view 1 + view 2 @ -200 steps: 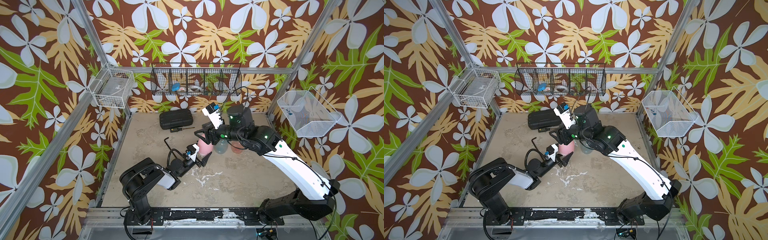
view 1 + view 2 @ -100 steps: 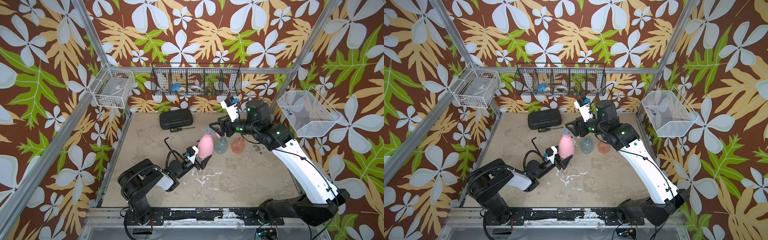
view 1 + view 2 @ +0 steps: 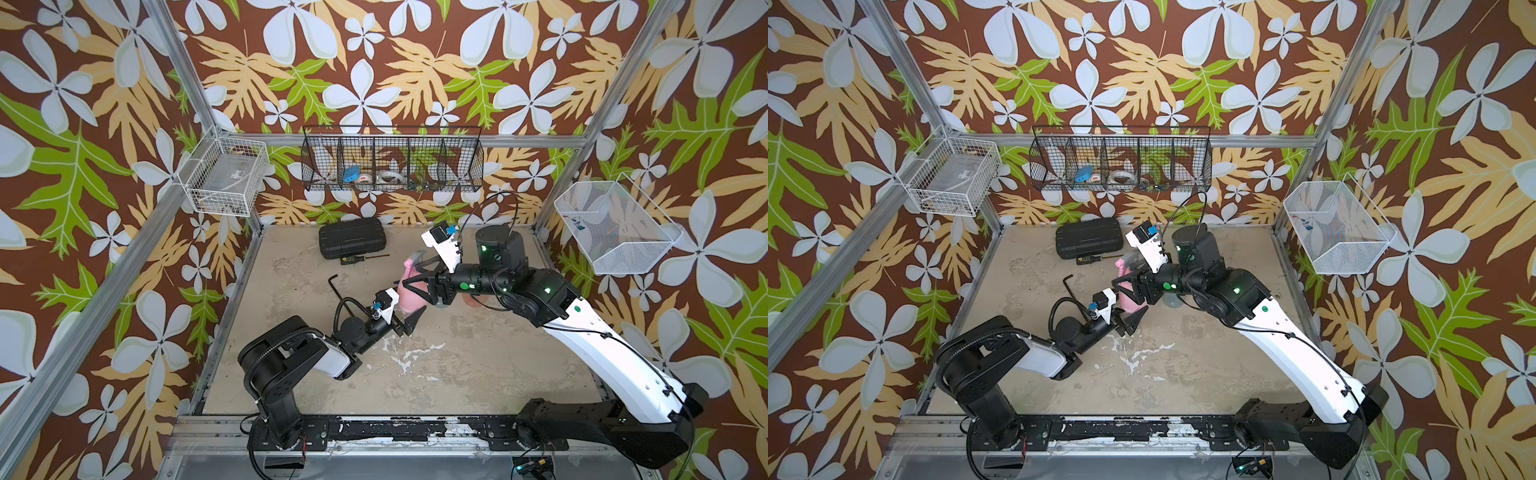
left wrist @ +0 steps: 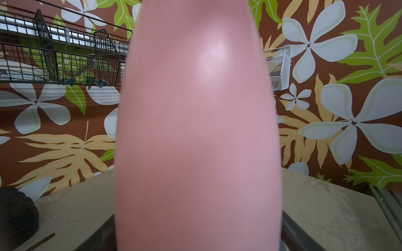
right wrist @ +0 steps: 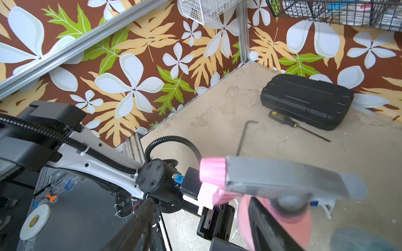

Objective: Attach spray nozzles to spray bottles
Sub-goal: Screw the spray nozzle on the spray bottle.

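A pink cone-shaped spray bottle [image 3: 409,301] [image 3: 1128,302] stands upright mid-table with a pink and grey spray nozzle [image 3: 415,258] [image 5: 282,178] on its neck. My left gripper [image 3: 407,318] [image 4: 199,239] is shut on the bottle's lower body, which fills the left wrist view. My right gripper [image 3: 409,276] [image 5: 200,202] sits at the bottle's neck, just below the nozzle. It is open, with its jaws wide and one finger [image 5: 267,221] lying across the bottle's shoulder. A clear bluish bottle [image 3: 1170,300] and an orange bottle [image 3: 473,301] stand behind, mostly hidden under the right arm.
A black ribbed case [image 3: 352,237], a screwdriver [image 3: 363,258] and a black hex key [image 3: 334,284] lie at the back left of the table. A black wire basket [image 3: 392,160] and two white wire baskets [image 3: 226,176] [image 3: 615,226] hang on the walls.
The right arm pulled away from the pink bottle toward the back right, then came back to its neck. The left gripper has kept its hold on the bottle.
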